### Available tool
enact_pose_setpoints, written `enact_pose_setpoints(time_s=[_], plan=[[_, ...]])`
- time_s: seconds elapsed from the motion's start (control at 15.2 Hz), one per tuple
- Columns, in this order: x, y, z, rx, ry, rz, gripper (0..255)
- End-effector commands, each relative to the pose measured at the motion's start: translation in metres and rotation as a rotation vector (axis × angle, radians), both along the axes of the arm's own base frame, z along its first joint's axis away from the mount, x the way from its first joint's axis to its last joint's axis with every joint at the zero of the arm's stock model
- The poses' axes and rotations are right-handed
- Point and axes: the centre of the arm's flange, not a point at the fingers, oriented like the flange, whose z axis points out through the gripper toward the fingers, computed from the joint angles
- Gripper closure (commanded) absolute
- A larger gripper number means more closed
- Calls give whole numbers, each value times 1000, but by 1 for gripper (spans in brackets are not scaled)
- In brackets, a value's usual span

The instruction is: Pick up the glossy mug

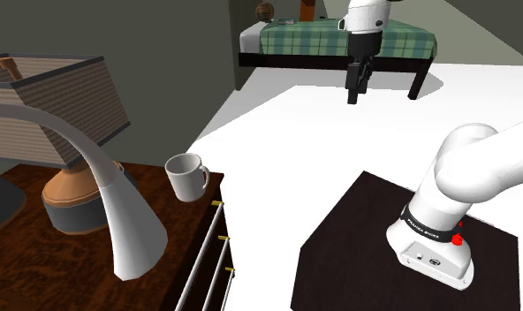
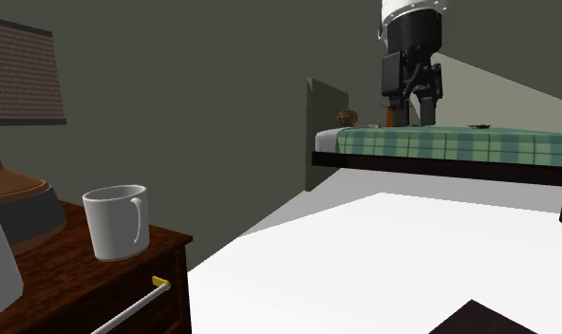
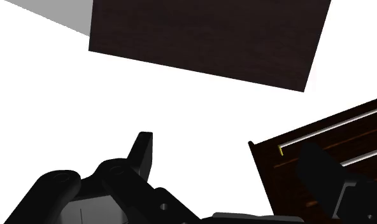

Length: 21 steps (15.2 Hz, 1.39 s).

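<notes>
A white glossy mug [image 1: 187, 176] stands upright near the corner of a dark wooden dresser [image 1: 189, 238], its handle turned toward the shoulder view's right. In the second exterior view the mug [image 2: 118, 221] sits at the dresser's edge, above a drawer handle. My black gripper [image 1: 356, 93] hangs high over the white floor, pointing down, far from the mug and toward the bed. It also hangs in front of the bed in the second exterior view [image 2: 414, 116]. In the wrist view its fingers [image 3: 141, 153] stand apart with nothing between them, so the gripper [image 3: 228, 162] is open.
A curved white lamp arm [image 1: 118, 212] and a table lamp with a striped shade [image 1: 56, 97] stand on the dresser beside the mug. A bed with a green plaid cover [image 1: 339, 40] lies at the back. The dark stand [image 1: 375, 256] carries the arm's base.
</notes>
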Motion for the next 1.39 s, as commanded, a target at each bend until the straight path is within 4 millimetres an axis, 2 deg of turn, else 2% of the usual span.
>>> enact_pose_setpoints(time_s=[0.0, 1.32], plan=[[0, 0, 0, 0, 0, 0, 0], [131, 214, -59, 30, -26, -28, 0]])
